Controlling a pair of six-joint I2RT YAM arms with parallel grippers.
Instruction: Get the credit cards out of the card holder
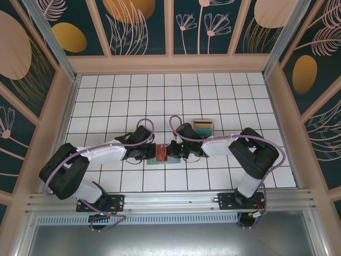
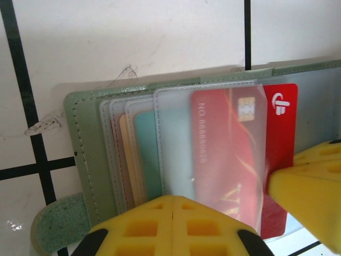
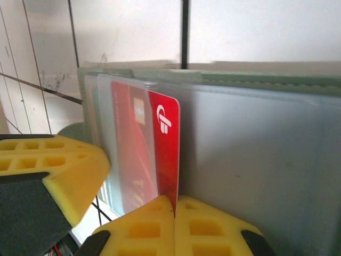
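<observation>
The grey-green card holder (image 1: 158, 159) lies open on the tiles between my two grippers. In the left wrist view its green edge (image 2: 88, 154) frames clear sleeves holding a yellow-gold card (image 2: 123, 160) and a teal card (image 2: 148, 154). A red credit card (image 2: 282, 133) sticks partly out of the front sleeve. My left gripper (image 2: 173, 205) is shut, its closed tips over the sleeves' near edge; I cannot tell if a sleeve is pinched. My right gripper (image 3: 174, 205) is shut on the red card's (image 3: 166, 154) lower edge, beside the pale inner panel (image 3: 256, 176).
A small clear tray (image 1: 203, 126) stands just behind the right gripper (image 1: 173, 151), on the white tiled floor. The left gripper (image 1: 145, 154) sits close on the holder's other side. Patterned walls enclose the floor on three sides.
</observation>
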